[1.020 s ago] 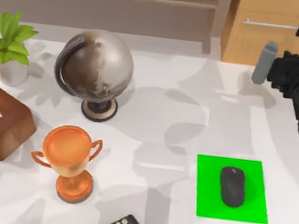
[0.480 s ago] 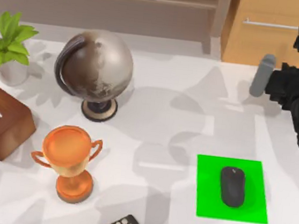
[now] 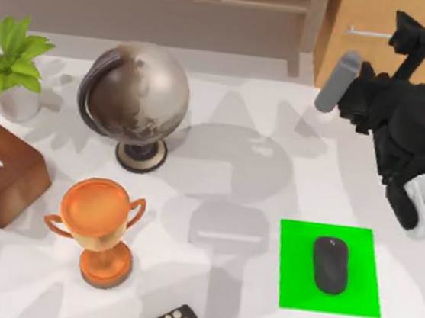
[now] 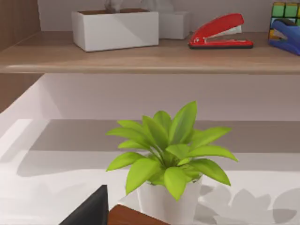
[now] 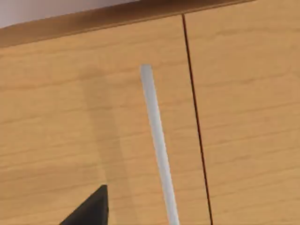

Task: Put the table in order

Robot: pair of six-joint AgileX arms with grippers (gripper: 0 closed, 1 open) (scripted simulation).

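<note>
Top view: camera overhead, looking down at a slant on the white desk (image 3: 228,153), taking in the potted plant (image 3: 9,55) at the left edge and the wooden drawer front (image 3: 378,55) at upper right.

Left wrist view: low, level, close to the same plant (image 4: 171,154), facing the shelf (image 4: 150,58) behind it.

Right wrist view: tilted, very near the drawer front (image 5: 84,117) and its metal bar handle (image 5: 158,140).
</note>
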